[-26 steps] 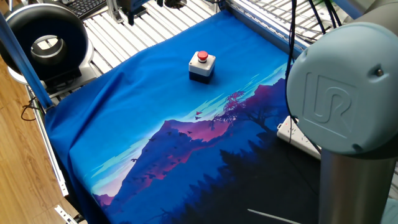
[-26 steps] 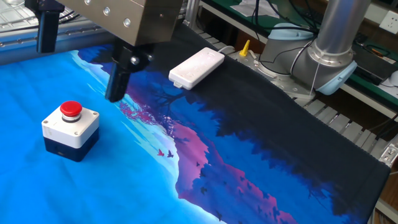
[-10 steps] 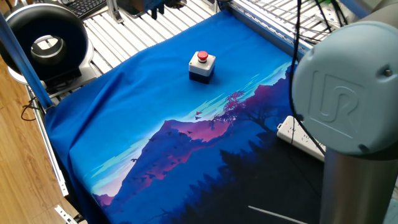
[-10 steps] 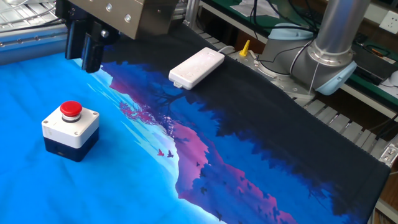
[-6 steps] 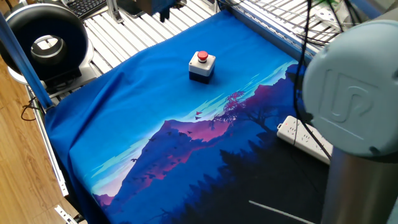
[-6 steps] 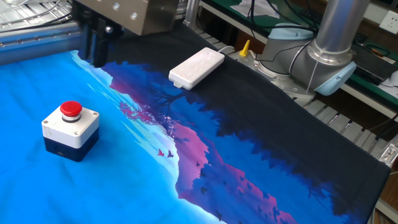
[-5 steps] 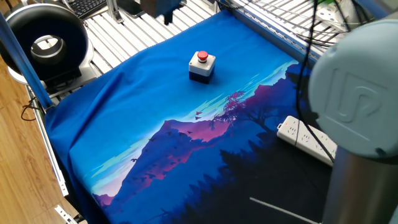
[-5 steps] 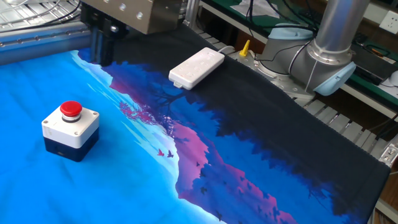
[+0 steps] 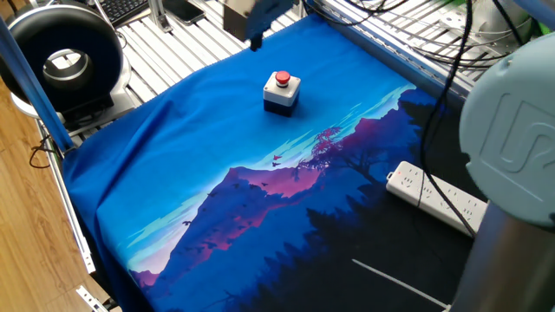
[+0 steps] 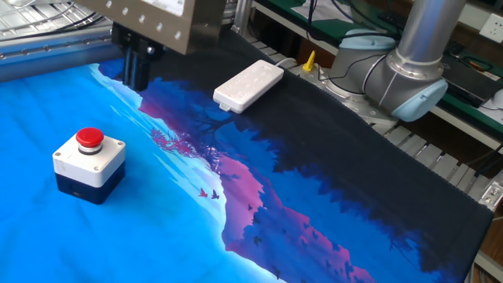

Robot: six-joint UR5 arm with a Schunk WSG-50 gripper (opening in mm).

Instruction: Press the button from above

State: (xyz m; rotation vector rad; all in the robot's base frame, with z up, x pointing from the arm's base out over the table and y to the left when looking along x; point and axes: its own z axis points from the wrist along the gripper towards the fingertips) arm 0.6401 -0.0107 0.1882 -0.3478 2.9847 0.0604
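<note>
- The button is a red round cap on a small cube box with a light grey top and a dark base.
- The box stands upright on the blue printed cloth, with bare cloth all around it.
- The gripper hangs above the cloth, behind the box and well apart from it.
- Its jaws are almost together.
- A white power strip lies on the dark part of the cloth, far from the box.
</note>
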